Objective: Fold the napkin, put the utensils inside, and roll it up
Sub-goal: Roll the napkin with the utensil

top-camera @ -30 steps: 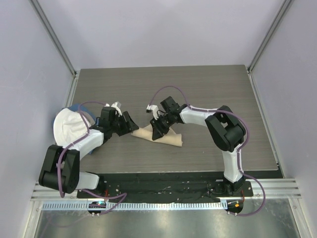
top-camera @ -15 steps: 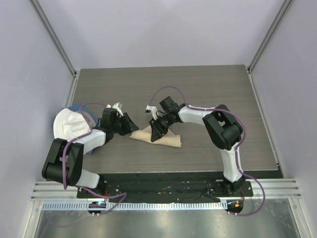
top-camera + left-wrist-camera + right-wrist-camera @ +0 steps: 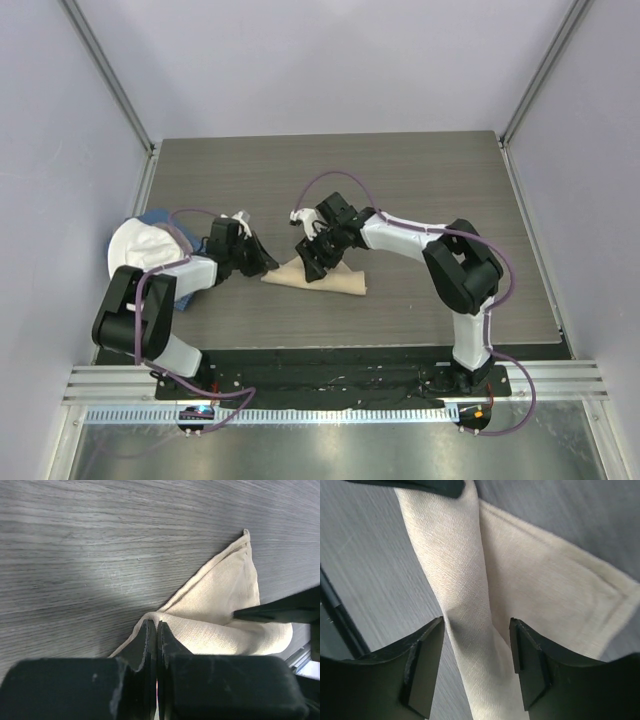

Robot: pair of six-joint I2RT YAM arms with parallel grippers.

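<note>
— Clutter near the napkin (image 3: pixel 338 281)?
— White rounded thing (image 3: pixel 135 250) lying on a blue cloth (image 3: pixel 155 216), well left of the napkin and apart from it. Wood-grain table (image 3: pixel 400 170) under everything.
— What blocks the view?
— From above, the left gripper covers the tip of the napkin's left end and the right one part of its middle. Its right end and the stretch between the grippers show clear.
— Left gripper (image 3: pixel 156 626)?
— Clenched on the napkin's left end. Cloth is pinched into a small peak between the fingers, no gap.
— Right gripper (image 3: pixel 476 630)?
— Released, jaws spread either side of a folded band along the napkin's middle, just right of the left gripper. Can't tell if the pads touch cloth.
— Napkin itself?
— Folded, on the table between the two arms.
</note>
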